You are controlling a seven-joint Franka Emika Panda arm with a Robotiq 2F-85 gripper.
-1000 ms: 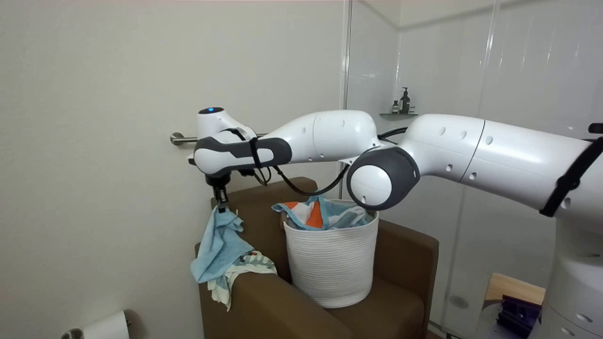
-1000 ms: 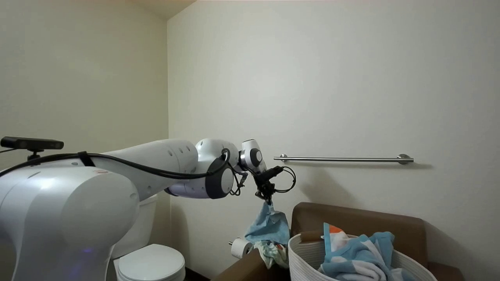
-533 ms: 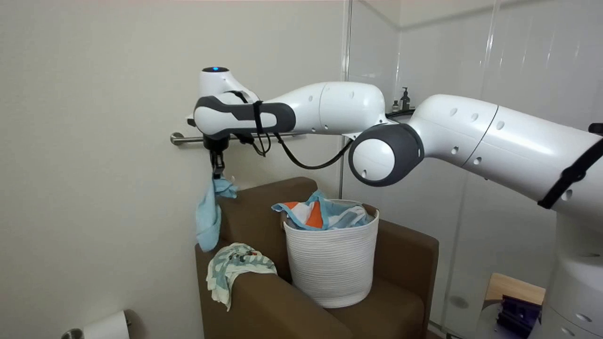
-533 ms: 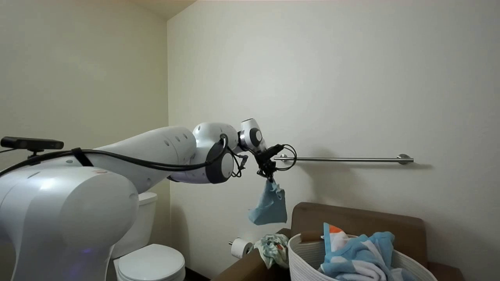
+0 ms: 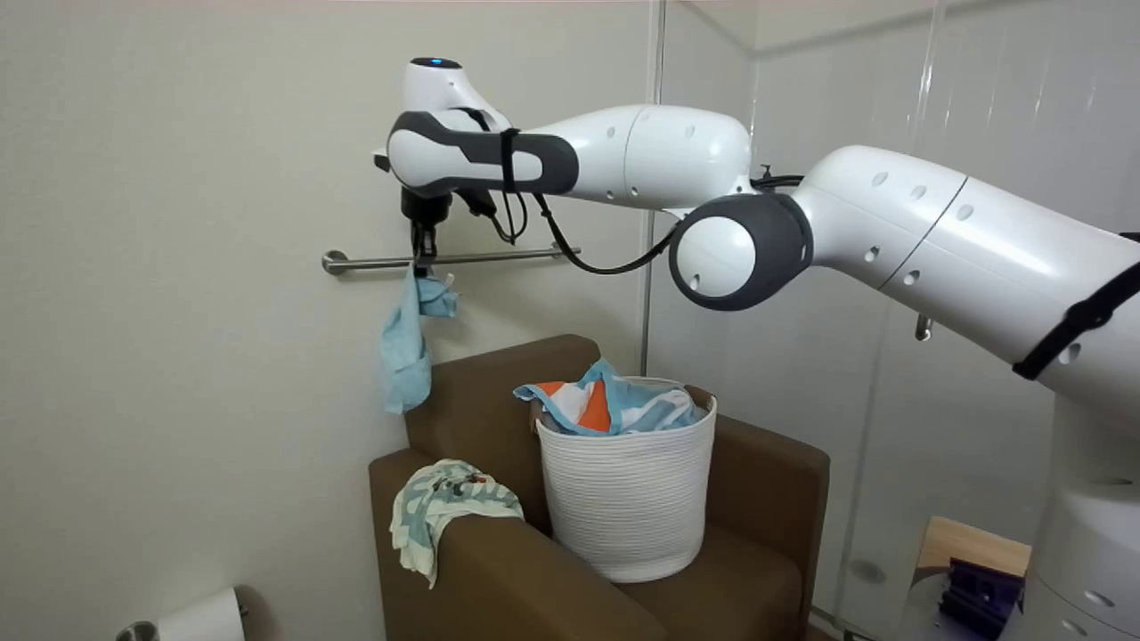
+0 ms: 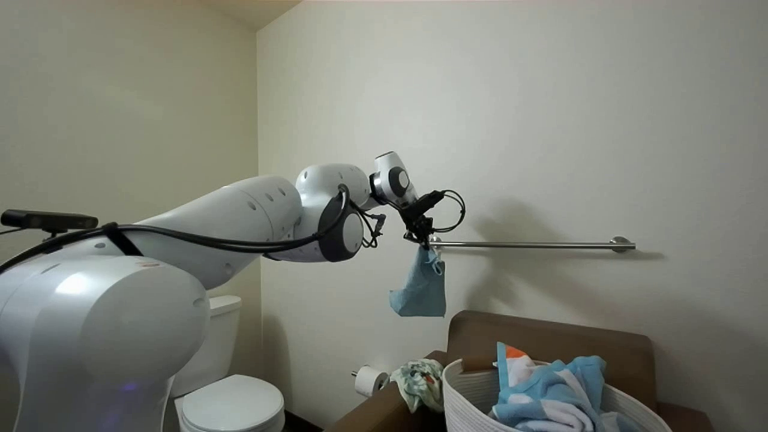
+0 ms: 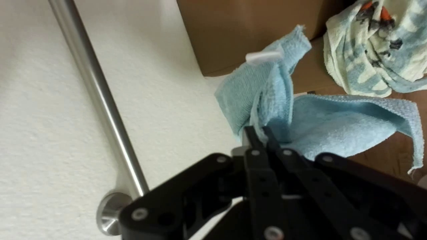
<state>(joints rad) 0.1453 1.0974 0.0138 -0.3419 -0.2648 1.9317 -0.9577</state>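
Observation:
My gripper (image 7: 259, 131) is shut on a light blue cloth (image 7: 337, 130), a fold of it pinched between the fingertips. In both exterior views the cloth (image 5: 406, 352) hangs down from the gripper, off the chair, with a small white tag near its top. Close by is the steel towel bar (image 7: 100, 90) on the wall; the bar (image 6: 534, 245) is about level with the fingertips, near its end mount. A patterned white and grey-green cloth (image 5: 450, 499) lies draped over the chair's arm, below the hanging cloth.
A brown armchair (image 5: 534, 579) holds a white woven basket (image 5: 628, 507). A blue, white and orange towel (image 6: 549, 396) is heaped in the basket. Also in view are a toilet (image 6: 234, 402), a toilet paper roll (image 6: 369, 381) and a glass shower wall (image 5: 891, 401).
The arm has risen and lately shifted a little towards the bar. The blue cloth has come up off the patterned cloth and now hangs in the air. The patterned cloth stays put.

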